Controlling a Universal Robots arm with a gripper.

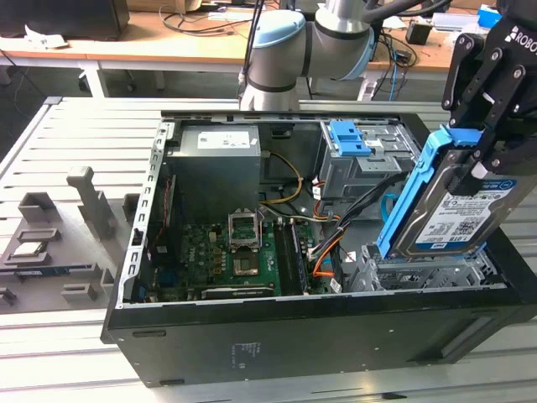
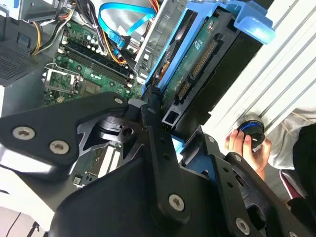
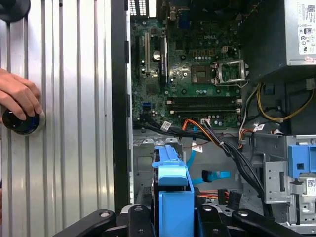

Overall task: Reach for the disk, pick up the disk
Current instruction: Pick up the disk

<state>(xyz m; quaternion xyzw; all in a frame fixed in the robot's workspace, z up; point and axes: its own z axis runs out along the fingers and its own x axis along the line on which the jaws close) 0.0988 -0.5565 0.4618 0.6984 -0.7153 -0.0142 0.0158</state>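
disk (image 1: pixel 453 206) is clamped at its top end in the gripper (image 1: pixel 480 138), jaws pinching the blue rail, tilted and fully out of the metal bay (image 1: pixel 419 273) at the exterior view's right of the open computer case (image 1: pixel 336 332). reach is done, so this is the pick-up step. judgement: needs no more pull along the bay, the rails are free. further in: motherboard (image 1: pixel 239 256), power supply (image 1: pixel 216 172). a hand (image 3: pixel 19 96) rests on a knob on the slatted table (image 3: pixel 74 123).
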